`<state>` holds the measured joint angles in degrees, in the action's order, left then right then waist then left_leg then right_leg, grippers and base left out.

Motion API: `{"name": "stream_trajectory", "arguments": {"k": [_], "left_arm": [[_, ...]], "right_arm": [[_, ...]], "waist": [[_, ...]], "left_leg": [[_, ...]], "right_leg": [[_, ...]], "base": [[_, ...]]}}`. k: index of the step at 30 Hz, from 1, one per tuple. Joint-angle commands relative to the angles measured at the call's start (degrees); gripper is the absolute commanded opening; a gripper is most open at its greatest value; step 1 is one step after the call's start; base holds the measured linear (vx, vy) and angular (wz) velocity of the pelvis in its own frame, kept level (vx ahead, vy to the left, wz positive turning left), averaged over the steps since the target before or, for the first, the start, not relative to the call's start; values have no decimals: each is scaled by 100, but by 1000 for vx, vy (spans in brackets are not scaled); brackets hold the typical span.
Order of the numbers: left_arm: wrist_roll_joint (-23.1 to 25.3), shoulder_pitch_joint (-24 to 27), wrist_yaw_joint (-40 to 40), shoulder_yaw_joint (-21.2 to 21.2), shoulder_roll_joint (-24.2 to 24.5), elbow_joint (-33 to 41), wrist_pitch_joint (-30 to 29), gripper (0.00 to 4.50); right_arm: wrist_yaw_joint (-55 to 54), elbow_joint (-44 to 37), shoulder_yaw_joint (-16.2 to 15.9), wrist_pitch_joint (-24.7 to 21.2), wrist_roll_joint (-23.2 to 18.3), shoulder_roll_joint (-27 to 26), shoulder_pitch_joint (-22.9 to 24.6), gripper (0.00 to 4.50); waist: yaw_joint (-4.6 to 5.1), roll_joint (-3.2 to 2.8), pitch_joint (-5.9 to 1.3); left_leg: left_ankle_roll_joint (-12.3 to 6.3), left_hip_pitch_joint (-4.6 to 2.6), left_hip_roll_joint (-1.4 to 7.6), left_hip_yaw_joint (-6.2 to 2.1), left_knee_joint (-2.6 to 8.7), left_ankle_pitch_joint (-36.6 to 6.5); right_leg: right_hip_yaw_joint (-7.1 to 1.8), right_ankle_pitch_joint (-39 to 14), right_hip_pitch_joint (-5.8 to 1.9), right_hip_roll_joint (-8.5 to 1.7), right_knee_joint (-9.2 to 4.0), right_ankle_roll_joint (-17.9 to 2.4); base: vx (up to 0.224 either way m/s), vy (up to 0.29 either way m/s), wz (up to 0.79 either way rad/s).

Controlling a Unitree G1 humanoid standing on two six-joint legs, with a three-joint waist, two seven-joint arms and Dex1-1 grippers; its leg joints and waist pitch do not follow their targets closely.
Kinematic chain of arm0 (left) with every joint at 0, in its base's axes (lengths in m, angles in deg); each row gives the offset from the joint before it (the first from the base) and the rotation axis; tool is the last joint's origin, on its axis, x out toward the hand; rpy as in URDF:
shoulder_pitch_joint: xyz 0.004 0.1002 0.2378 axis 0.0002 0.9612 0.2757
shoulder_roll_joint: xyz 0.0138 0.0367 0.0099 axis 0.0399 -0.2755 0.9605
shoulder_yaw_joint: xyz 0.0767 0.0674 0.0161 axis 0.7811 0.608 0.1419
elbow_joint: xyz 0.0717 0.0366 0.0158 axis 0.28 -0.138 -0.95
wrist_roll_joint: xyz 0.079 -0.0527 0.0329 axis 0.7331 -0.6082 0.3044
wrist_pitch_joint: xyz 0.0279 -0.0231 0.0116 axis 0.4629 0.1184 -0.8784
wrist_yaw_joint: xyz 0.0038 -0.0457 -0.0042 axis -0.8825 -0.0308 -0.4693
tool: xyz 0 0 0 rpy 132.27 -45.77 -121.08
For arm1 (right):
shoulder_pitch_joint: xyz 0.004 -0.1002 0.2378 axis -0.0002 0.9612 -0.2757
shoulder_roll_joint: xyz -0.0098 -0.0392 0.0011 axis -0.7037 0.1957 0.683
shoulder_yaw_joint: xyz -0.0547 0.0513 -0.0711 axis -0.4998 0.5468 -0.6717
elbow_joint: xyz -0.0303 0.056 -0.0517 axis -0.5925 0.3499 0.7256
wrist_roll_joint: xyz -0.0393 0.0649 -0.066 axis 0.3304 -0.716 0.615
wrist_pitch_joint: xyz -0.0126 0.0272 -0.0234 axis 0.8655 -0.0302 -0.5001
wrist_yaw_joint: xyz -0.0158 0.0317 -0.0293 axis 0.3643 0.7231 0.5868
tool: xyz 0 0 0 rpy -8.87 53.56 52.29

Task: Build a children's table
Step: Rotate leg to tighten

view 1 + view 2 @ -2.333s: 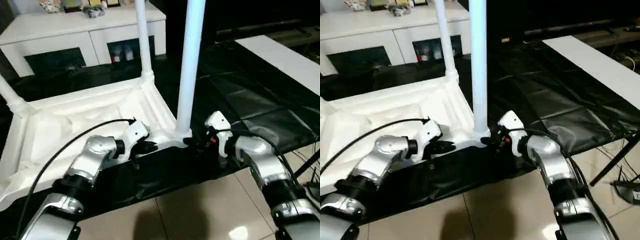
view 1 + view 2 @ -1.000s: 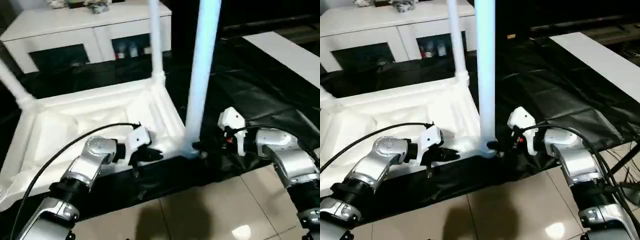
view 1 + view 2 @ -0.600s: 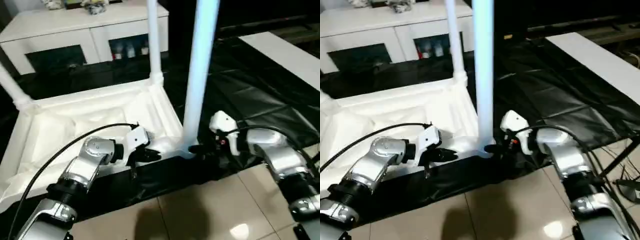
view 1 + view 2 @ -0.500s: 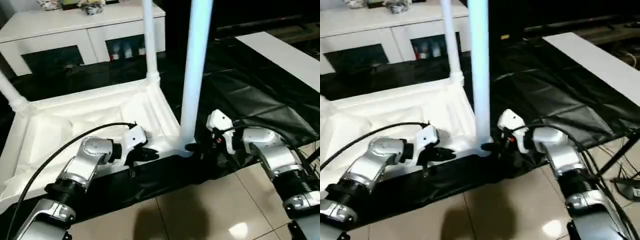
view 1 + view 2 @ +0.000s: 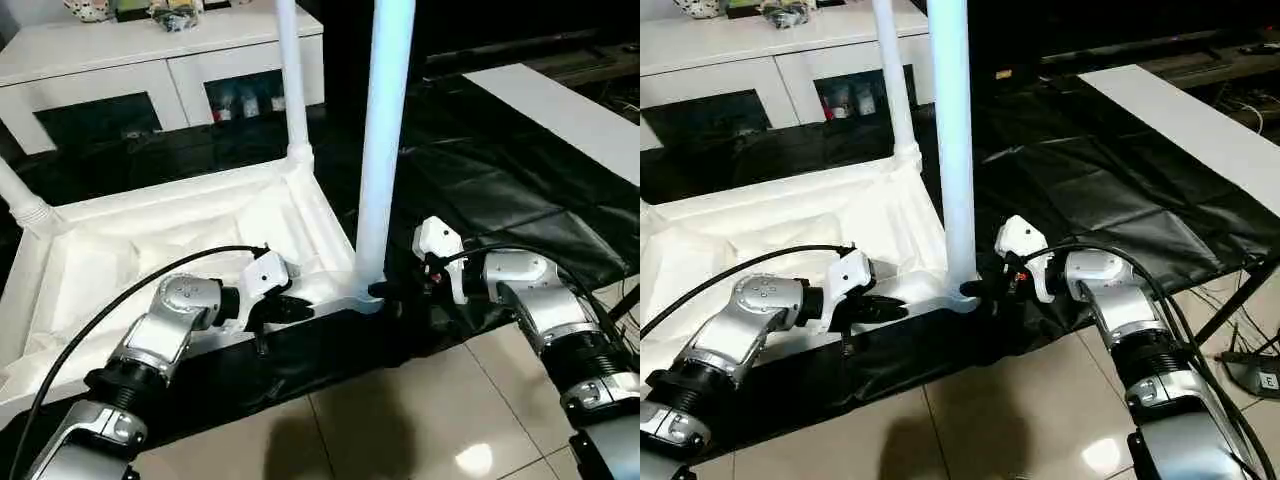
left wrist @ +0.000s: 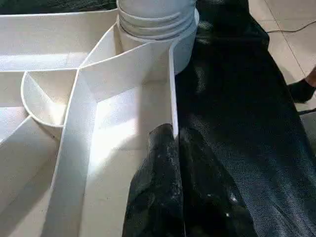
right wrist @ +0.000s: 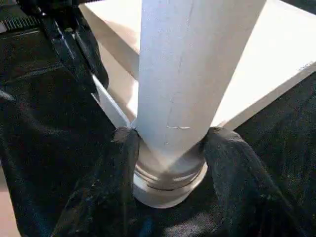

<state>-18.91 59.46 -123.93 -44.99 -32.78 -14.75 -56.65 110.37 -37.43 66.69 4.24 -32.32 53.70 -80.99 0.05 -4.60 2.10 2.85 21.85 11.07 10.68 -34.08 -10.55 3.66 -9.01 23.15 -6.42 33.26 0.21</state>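
Since a moment ago, your right pincer [image 7: 168, 148] has stayed at the near leg [image 5: 382, 150]; your left pincer [image 6: 174, 148] stays clamped on the tabletop [image 5: 130, 250] rim at nine o'clock.

White tabletop [image 5: 120, 250], white legs [image 5: 383, 130]; black table cover [image 5: 500, 190]; white cabinet [image 5: 120, 60].

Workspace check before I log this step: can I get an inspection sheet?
Surface: black-covered table.
Job's things: tabletop upside down; near leg upright in its corner socket; far leg and a third leg also standing.
Clutter: nothing seen.
Hands: left hand shut on the tabletop's rim; right hand straddles the near leg's base.
Cables: black cable over left arm; another on right arm.
Surroundings: white cabinet, tiled floor.
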Motion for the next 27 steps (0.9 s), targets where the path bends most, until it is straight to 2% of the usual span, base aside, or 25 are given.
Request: {"name": "stream_trajectory", "arguments": {"k": [1, 4, 5, 7, 10, 13, 16, 17, 20, 26, 27], "left_arm": [[-65, 94, -245, 200, -52, 230, 3, 0], [-68, 102, -240, 200, -45, 244, -2, 0], [-66, 106, -242, 203, -38, 251, -3, 0], [-60, 105, -244, 199, -25, 234, 4, 0], [-54, 106, -240, 200, -21, 231, 8, 0], [-50, 107, -235, 198, -28, 234, 10, 0], [-47, 98, -227, 199, -40, 226, 10, 0], [-47, 99, -224, 200, -39, 233, 5, 0], [-47, 102, -213, 197, -39, 251, -6, 0], [-47, 103, -196, 184, -29, 247, -8, 0], [-48, 114, -190, 179, -19, 247, -6, 0]], "right_arm": [[-126, 178, -93, 17, 191, -73, -83, 184], [-105, 213, -115, 69, 221, -73, -90, 182], [-103, 247, -64, -28, 159, -97, -114, 242], [103, 255, 28, -260, -38, -112, -161, 245], [147, 276, 30, -235, -39, -97, -176, 287], [164, 352, 20, -172, -13, -102, -207, 298], [-2, 533, -27, 46, 165, -153, -285, 335], [-237, 632, -66, 250, 323, -186, -328, 338], [-369, 717, -166, 427, 495, -203, -361, 372], [-201, 720, -120, 323, 394, -237, -367, 372], [-151, 768, -100, 336, 382, -248, -377, 358]], "waist": [[-51, 79, -360], [-40, 88, -366], [-36, 83, -363], [-38, 77, -376], [-71, 72, -391], [-93, 71, -390], [-124, 66, -390], [-124, 68, -387], [-116, 75, -380], [-120, 83, -389], [-120, 93, -386]], "left_leg": [[-477, -57, 159, -37, 414, -1488], [-480, -56, 156, -36, 409, -1473], [-485, -53, 157, -38, 413, -1476], [-521, -71, 159, -31, 399, -1426], [-571, -70, 165, -26, 383, -1269], [-625, -72, 162, -20, 374, -1168], [-599, -73, 167, -20, 377, -1185], [-554, -73, 167, -22, 379, -1228], [-498, -77, 162, -25, 392, -1313], [-575, -70, 161, -25, 380, -1220], [-591, -68, 160, -22, 378, -1220]], "right_leg": [[-107, -1187, -291, -138, -291, -1575], [-108, -1148, -292, -137, -290, -1578], [-107, -1150, -294, -136, -287, -1585], [-105, -1072, -286, -129, -283, -1626], [-106, -831, -291, -130, -254, -1690], [-103, -717, -286, -130, -243, -1722], [-102, -783, -283, -135, -240, -1713], [-102, -846, -272, -142, -244, -1710], [-105, -953, -277, -141, -257, -1659], [-107, -791, -293, -134, -237, -1677], [-107, -809, -292, -135, -239, -1677]], "base": [[0, 0, 0], [0, 0, 0], [0, 0, 0], [0, 0, 0], [0, 0, 0], [0, 0, 0], [0, 0, 0], [0, 0, 0], [0, 0, 0], [0, 0, 0], [0, 0, 0]]}}
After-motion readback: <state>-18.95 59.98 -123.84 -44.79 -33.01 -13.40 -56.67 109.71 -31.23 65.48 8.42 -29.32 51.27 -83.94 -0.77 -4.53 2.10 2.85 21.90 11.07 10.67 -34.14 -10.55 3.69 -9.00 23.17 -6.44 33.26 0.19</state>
